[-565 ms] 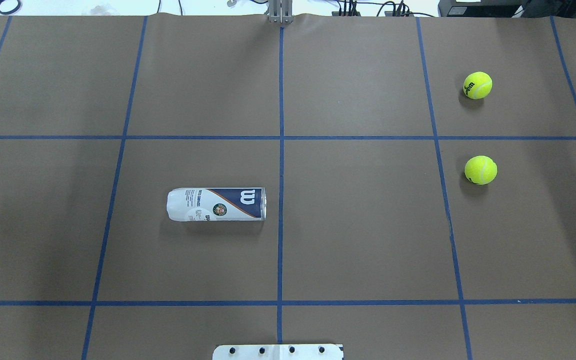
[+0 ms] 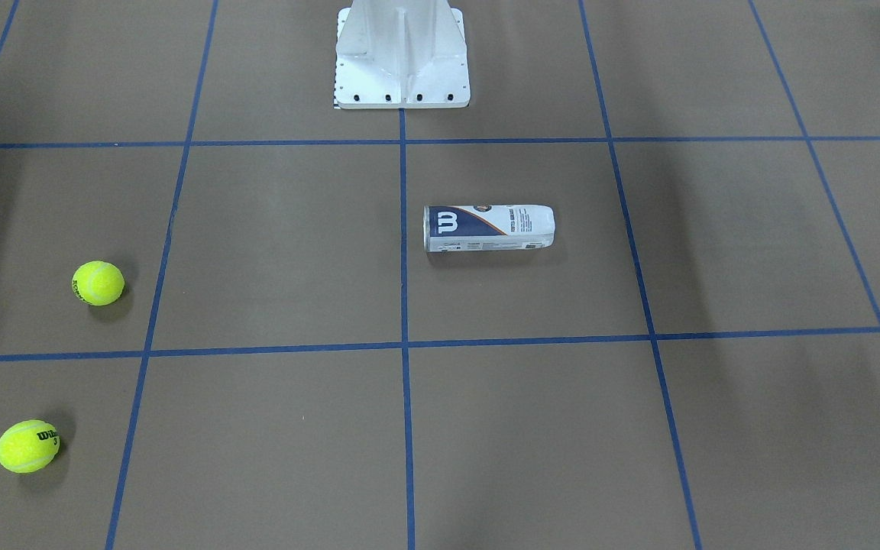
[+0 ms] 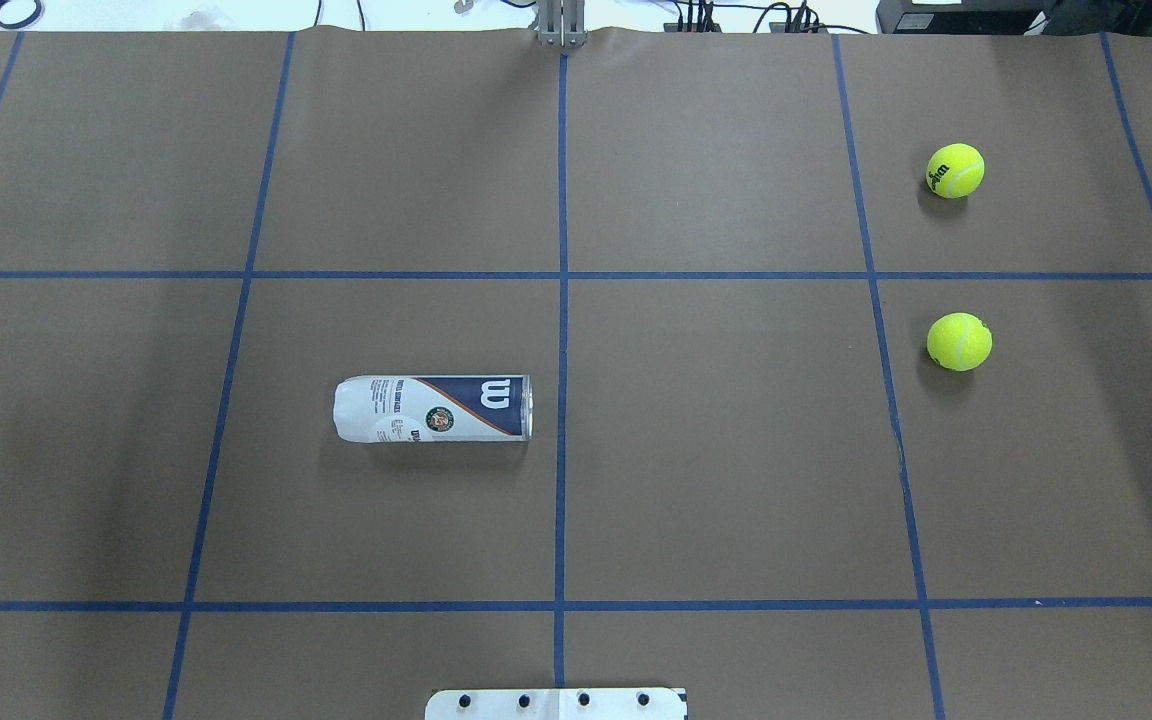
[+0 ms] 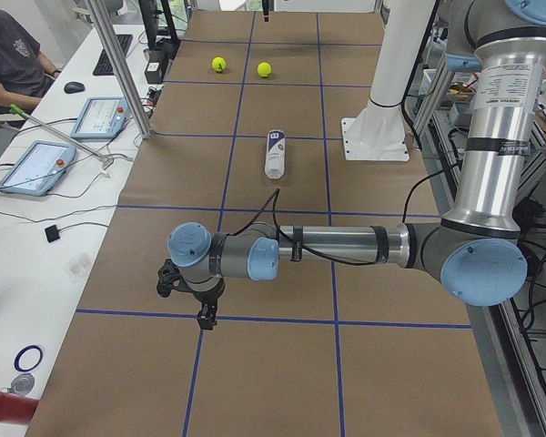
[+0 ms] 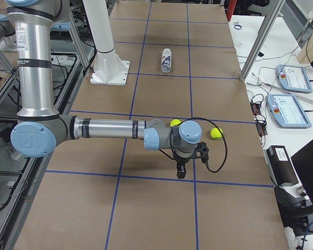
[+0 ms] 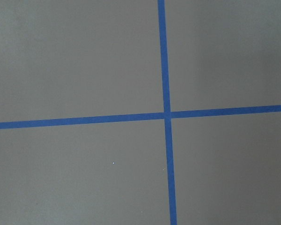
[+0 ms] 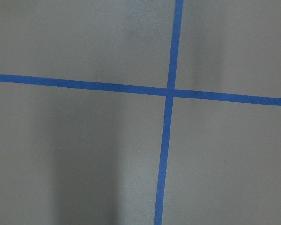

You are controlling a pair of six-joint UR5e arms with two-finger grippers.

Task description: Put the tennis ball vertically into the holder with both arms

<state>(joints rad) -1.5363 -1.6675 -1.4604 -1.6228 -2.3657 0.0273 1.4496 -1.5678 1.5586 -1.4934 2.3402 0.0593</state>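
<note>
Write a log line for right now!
can: on its side | far ball, near ball: away from can | left gripper, right gripper: touching nothing

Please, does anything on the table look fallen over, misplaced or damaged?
Yes: the can lies on its side near the table's middle, rim end toward the centre tape line, not upright. The far ball and the near ball rest loose on the robot's right. No spill or damage shows.
</note>
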